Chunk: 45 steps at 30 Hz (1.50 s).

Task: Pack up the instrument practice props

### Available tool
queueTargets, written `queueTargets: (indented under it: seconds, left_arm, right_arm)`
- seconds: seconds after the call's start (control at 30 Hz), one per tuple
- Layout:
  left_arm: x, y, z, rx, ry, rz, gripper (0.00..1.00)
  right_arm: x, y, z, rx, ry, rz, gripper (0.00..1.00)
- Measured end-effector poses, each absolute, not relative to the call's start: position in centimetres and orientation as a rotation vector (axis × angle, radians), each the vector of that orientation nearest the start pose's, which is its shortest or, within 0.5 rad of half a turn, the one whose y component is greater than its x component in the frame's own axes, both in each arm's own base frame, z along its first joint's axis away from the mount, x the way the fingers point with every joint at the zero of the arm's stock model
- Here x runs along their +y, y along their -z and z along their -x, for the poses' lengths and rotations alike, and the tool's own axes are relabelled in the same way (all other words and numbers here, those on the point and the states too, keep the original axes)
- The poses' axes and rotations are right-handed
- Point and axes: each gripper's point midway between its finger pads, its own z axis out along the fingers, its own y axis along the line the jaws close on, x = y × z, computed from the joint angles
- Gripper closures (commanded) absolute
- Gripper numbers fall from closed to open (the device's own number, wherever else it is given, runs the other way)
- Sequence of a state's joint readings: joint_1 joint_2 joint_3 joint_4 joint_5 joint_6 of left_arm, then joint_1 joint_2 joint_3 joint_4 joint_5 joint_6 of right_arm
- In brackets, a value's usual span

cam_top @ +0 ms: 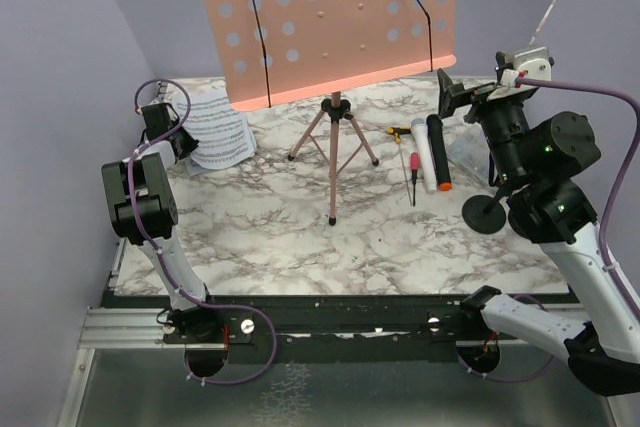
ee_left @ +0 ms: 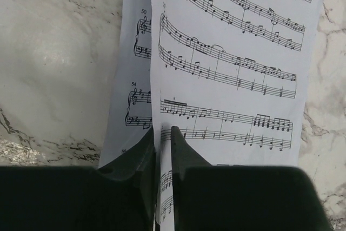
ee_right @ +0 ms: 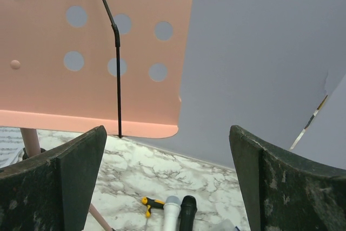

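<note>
White sheet-music pages (cam_top: 222,130) lie at the back left of the marble table. My left gripper (ee_left: 164,129) is down on them, its jaws nearly together with the edge of one page (ee_left: 227,74) standing in the narrow slot between them. The pink music rest (cam_top: 330,17) stands on its tripod (cam_top: 335,147) at the back centre. A white microphone (cam_top: 424,152) and a black microphone (cam_top: 438,159) lie side by side to its right. A black round-based holder (cam_top: 487,212) sits near my right arm. My right gripper (cam_top: 447,92) hangs open and empty in the air, facing the perforated board (ee_right: 65,52).
A red-handled screwdriver (cam_top: 413,165) and a yellow-and-black tool (cam_top: 398,132) lie just left of the microphones. Grey walls close in on the left, back and right. The tripod's legs spread across the table's middle.
</note>
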State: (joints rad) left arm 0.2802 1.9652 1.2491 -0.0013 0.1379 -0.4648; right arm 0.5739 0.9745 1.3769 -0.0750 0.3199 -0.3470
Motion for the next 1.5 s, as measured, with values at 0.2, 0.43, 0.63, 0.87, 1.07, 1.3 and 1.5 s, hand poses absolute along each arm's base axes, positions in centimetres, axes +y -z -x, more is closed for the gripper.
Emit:
queueTargets:
  seconds: [0.2,0.43,0.63,0.87,1.07,1.3,1.5]
  left_arm:
    - [9.9,-7.1,-49.7,2.125,0.252,0.749,0.52]
    - [10.3,-10.4,-49.6,2.066,0.22,0.707,0.4]
    - [9.9,-13.4,-48.3,2.025,0.2,0.677,0.33]
    - [8.1,-18.9,-46.4,1.934,0.214,0.61,0.25]
    - [4.1,-21.4,-44.4,1.905,0.272,0.503,0.02]
    - [-2.4,-21.6,-42.1,1.93,0.378,0.327,0.01]
    - [-8.5,-21.8,-38.6,1.886,0.516,0.146,0.03]
  right_arm:
    - [11.2,-51.3,-28.9,1.223,-0.027,0.32,0.0]
    - [11.5,-50.2,-27.4,1.207,-0.074,0.362,0.0]
    - [12.1,-48.1,-26.7,1.229,-0.132,0.387,0.0]
    - [14.0,-43.9,-26.6,1.297,-0.241,0.434,0.0]
    - [16.0,-39.6,-27.4,1.379,-0.312,0.479,0.0]
    - [18.3,-35.2,-28.7,1.443,-0.382,0.52,0.0]
    - [19.9,-32.3,-29.5,1.466,-0.444,0.534,0.0]
